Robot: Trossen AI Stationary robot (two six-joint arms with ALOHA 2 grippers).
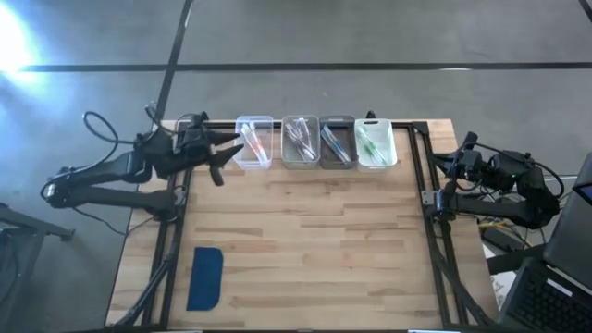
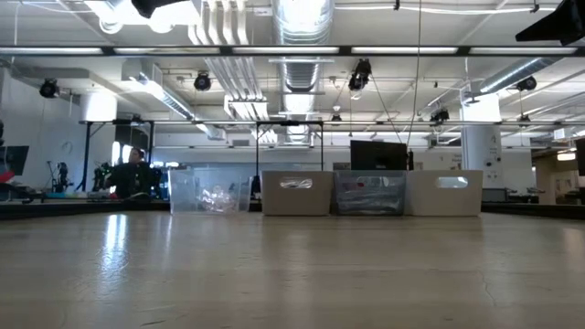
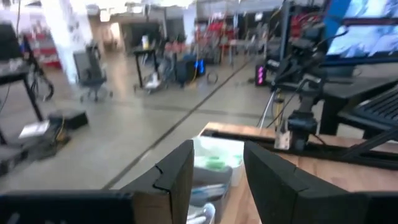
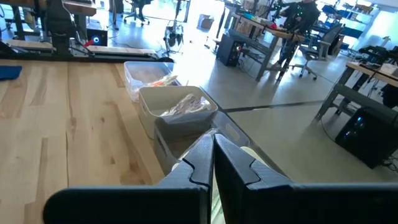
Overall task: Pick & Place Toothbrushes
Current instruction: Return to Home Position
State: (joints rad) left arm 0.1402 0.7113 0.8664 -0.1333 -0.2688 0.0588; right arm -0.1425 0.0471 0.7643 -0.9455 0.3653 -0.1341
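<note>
While toothbrushes (image 1: 252, 143) lie in four bins (image 1: 337, 119) at the edge of the table (image 1: 314, 240), the left gripper (image 3: 217, 147) is partly open beside them, the right gripper (image 4: 212, 138) pinched closed, a blue pad (image 1: 205, 277) well apart.

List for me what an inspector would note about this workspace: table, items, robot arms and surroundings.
Surface: wooden table, light planks in a dark frame.
Job's things: toothbrushes lie inside the four bins lined up along the far edge; none seen loose on the wood.
Clutter: blue pad lying flat near the front left corner.
End effectors: left end effector open, just beside the leftmost bin; right end effector shut, with its arm folded at the table's right side.
Cables: loose loops by the left arm; more beside the right arm.
Surroundings: gray floor beyond the table; office chairs and desks in the room.
</note>
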